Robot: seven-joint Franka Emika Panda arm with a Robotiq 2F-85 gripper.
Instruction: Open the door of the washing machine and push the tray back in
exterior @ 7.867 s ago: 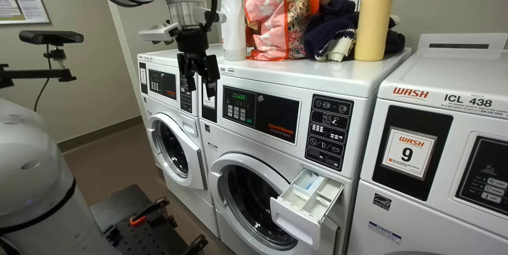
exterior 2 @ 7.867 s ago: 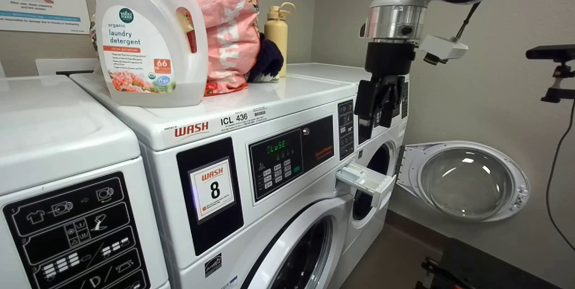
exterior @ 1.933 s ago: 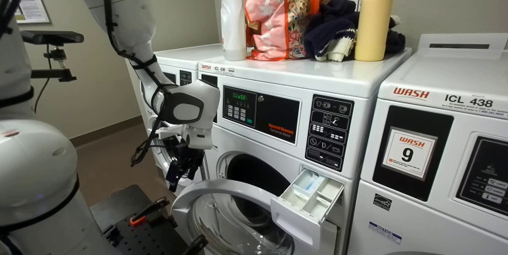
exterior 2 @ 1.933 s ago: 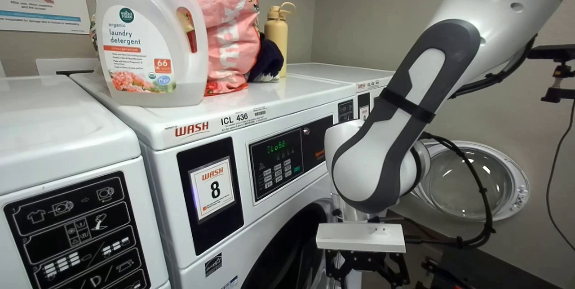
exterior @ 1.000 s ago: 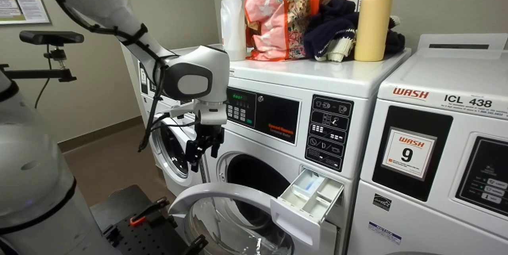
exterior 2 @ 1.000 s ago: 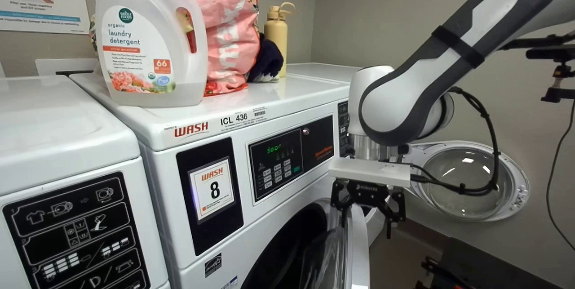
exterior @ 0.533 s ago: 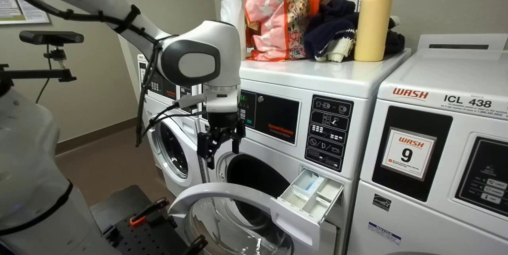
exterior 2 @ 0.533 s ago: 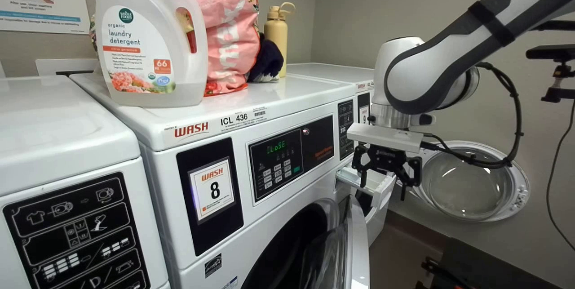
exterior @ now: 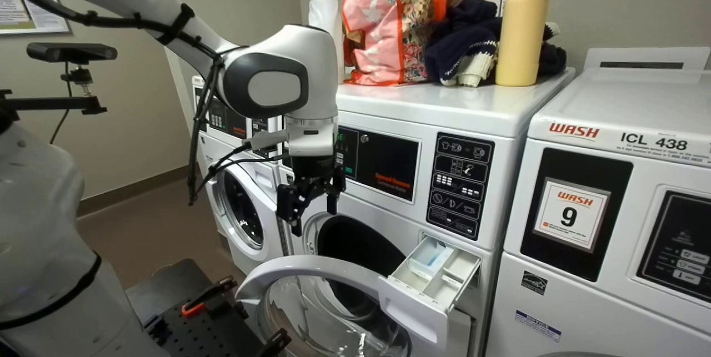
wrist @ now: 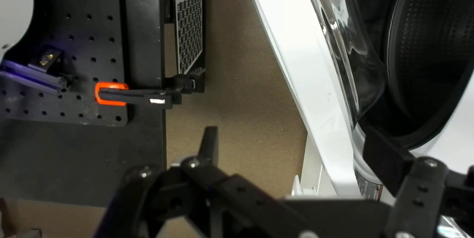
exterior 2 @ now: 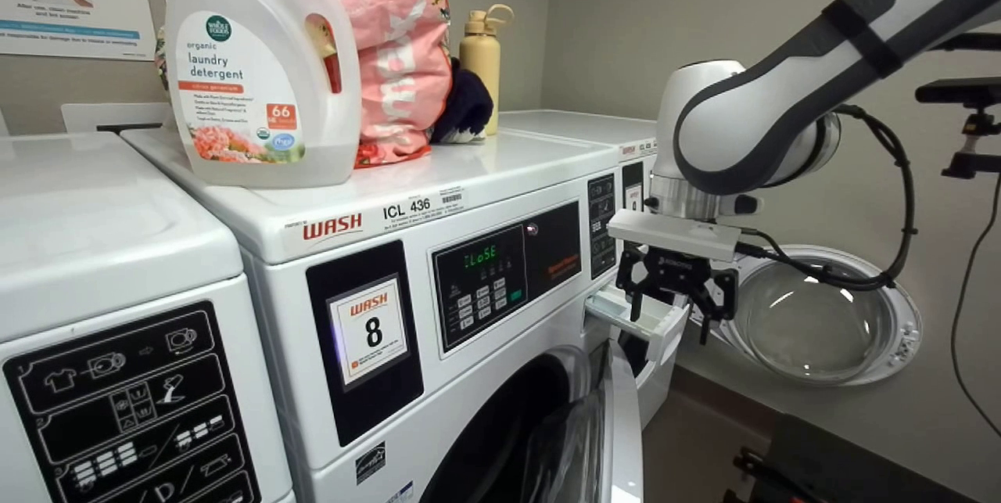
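For the extended tray (exterior: pixel 422 304): likely light, stiff, slightly brittle plastic, best pushed at mid-front rather than gripped, with jaws now spread and empty.

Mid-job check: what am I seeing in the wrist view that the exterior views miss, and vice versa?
Wrist view only: perforations in the drum, and a keyboard-like panel beside the black table.
Exterior views only: the compartments of the pulled-out tray, the floral bag, the yellow bottle.
Shared: the open door and the gripper, its jaws apart.
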